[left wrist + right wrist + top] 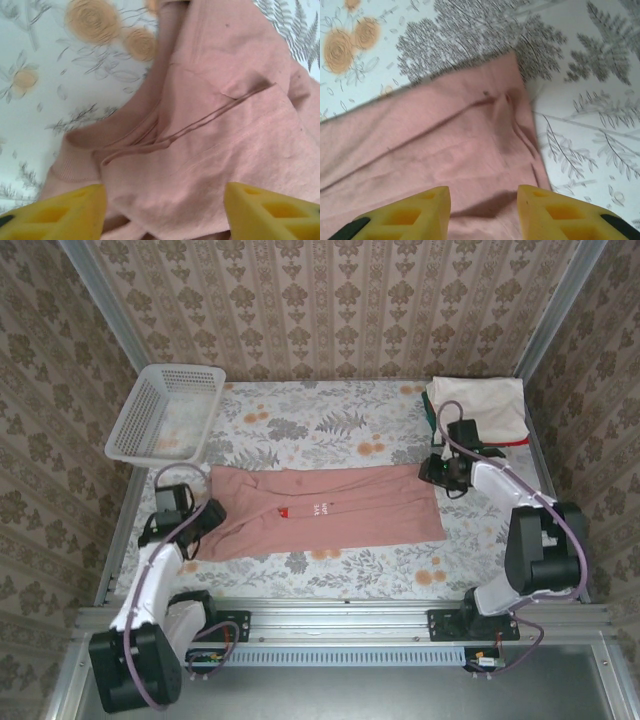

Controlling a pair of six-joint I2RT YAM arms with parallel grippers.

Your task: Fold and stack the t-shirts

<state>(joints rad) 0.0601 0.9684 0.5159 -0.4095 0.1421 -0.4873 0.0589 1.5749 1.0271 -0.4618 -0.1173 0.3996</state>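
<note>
Left claw: my left claw (207, 520) sat low over the left end of the pink tee (330, 525), its yellow fingers (65, 212) standing well apart, with nothing caught between them.
Under the left claw: rumpled pink cloth lay loose there, with a ribbed edge (72, 170) and a long stitched seam crossing the folds.
Right claw: my right claw (440, 473) hung at the far right corner of the same tee, its fingers (410, 215) parted and gripping nothing.
Under the right claw: the tee's straight edge ran up to a square corner (512, 57), with a few shallow creases just inside it.
Pink tee: it lay folded into a long band across the middle of the table, flat on the flowered cloth (340, 425), and widened towards my left side.
Print: a small red mark (283, 512) and a line of pale lettering showed face-up near the tee's middle.
Folded stack: a cream tee (485, 405) lay on top at the far right corner, just beyond my right claw. A green edge showed at its left and a red edge at its near side.
Basket: the white lattice basket (165, 410) stood at the far left corner, apart from the pink tee.
</note>
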